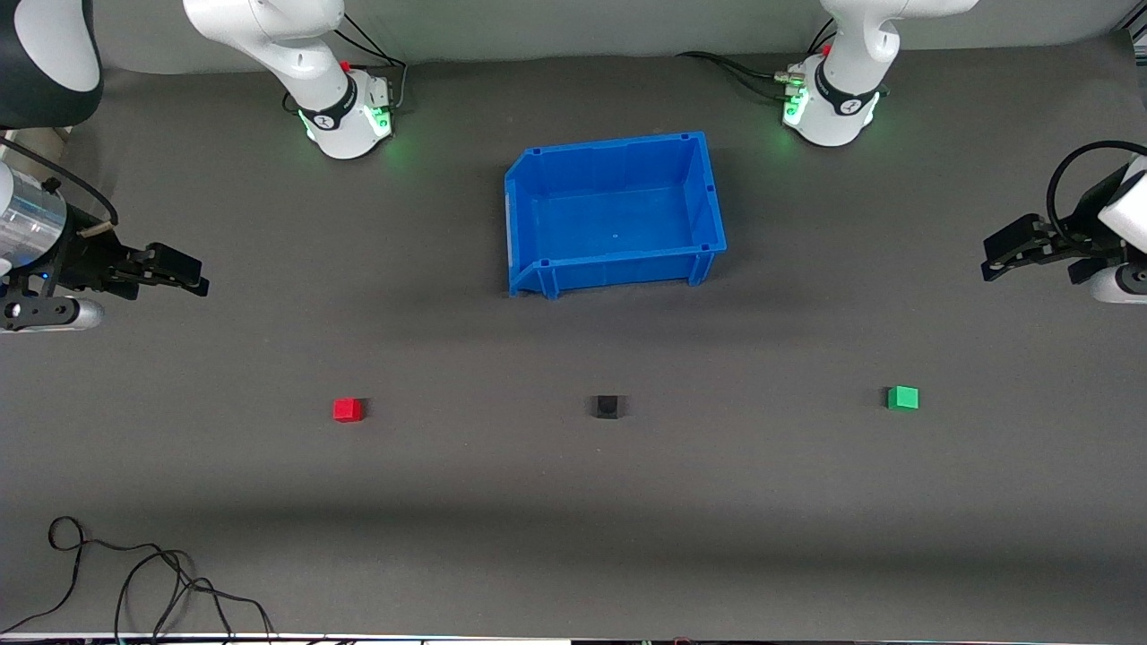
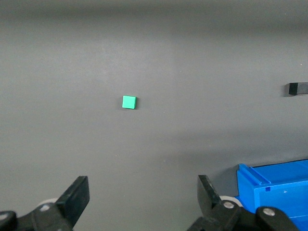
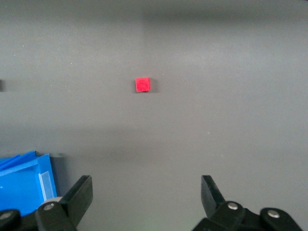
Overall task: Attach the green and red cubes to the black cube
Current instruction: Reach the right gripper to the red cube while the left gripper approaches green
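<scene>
While both my grippers hang high with fingers spread wide and empty, nothing is joined yet. Landmark is the black cube (image 1: 607, 407): the red cube (image 1: 348, 409) sits well apart from it toward the right arm's end of the bench (image 1: 573, 502), the green cube (image 1: 903, 398) well apart toward the left arm's end, and the blue bin (image 1: 615, 213) farther from the front camera. My left gripper (image 1: 996, 255) waits over the green cube's end, my right gripper (image 1: 193, 273) over the red one's.

Risks, as I judge them: such tiny cubes could skid or tip if my fingers close off-centre, and pushing one against the black cube may shove it away instead of mating. The black cube barely stands out from the mat, and both wrist views cut it off at their edges. I cannot see any connecting faces.
</scene>
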{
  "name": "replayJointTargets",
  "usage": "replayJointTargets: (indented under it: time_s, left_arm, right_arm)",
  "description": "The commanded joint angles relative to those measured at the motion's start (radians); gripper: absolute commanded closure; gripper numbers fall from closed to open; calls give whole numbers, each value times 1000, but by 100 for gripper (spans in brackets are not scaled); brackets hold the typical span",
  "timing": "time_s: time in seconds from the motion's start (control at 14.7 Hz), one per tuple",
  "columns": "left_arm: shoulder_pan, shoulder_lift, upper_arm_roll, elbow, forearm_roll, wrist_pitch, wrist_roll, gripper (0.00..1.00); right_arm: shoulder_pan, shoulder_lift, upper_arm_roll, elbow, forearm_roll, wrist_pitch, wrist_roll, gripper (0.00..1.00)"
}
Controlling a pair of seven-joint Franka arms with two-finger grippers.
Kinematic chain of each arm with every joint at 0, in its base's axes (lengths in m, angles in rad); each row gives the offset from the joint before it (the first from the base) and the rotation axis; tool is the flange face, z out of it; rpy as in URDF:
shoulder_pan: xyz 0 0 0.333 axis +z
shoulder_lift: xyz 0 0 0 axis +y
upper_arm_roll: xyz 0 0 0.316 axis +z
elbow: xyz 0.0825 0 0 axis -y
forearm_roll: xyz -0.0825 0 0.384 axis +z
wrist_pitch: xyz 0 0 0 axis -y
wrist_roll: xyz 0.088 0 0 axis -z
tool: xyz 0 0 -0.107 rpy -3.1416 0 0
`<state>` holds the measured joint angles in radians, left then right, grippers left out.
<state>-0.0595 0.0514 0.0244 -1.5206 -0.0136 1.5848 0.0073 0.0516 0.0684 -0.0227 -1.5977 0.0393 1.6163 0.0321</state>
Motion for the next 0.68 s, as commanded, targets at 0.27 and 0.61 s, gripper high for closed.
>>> replayJointTargets:
  time_s: [0.27,0.61]
  left_arm:
    - [1,-13,3,-6,-9,-28,-520,0]
    - [55,7,11,-15,-141,-25,-983,0]
  right_arm:
    - [79,140,0,-7,-7,111,104,0]
    - [77,278,-5,-14,-9,195,109,0]
